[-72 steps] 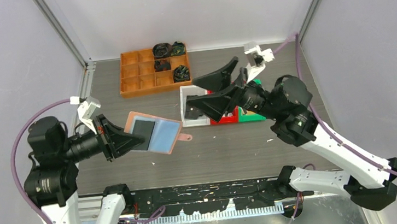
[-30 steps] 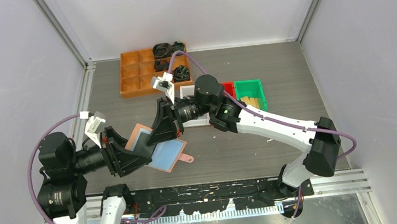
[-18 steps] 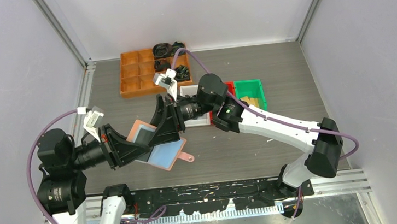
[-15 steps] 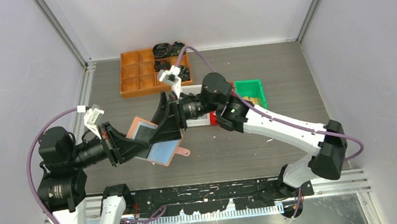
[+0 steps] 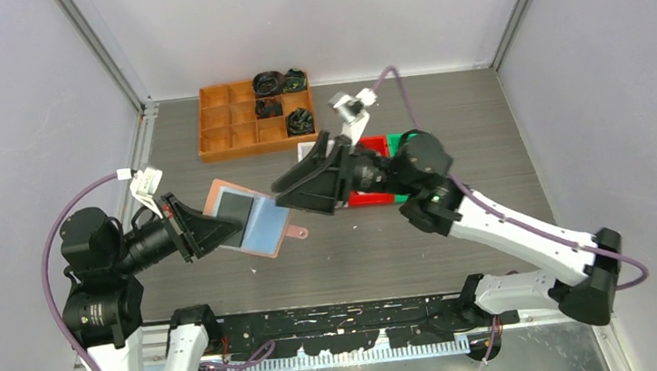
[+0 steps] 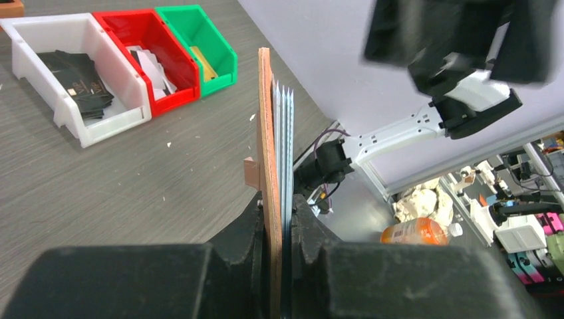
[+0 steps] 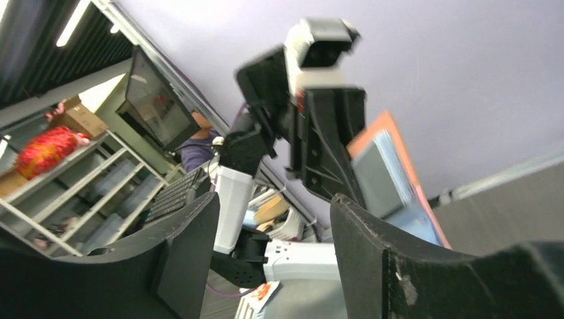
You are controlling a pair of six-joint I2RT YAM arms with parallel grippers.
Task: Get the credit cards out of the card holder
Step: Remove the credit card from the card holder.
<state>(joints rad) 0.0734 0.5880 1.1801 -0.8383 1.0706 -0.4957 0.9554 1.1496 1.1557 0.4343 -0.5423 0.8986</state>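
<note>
Currently, left claw (image 5: 209,231) is clamped tight on the edge of the open holder (image 5: 261,228), lifted above the table (image 5: 368,259); a dark card (image 5: 235,218) sits in its pocket. Right claw (image 5: 292,194) gapes wide, empty, just beside the holder.

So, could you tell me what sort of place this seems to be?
Probably a robotics lab workcell: a panel-walled table with robot arms bolted at its edge, coloured sorting bins, and shelving and a monitor beyond.
</note>
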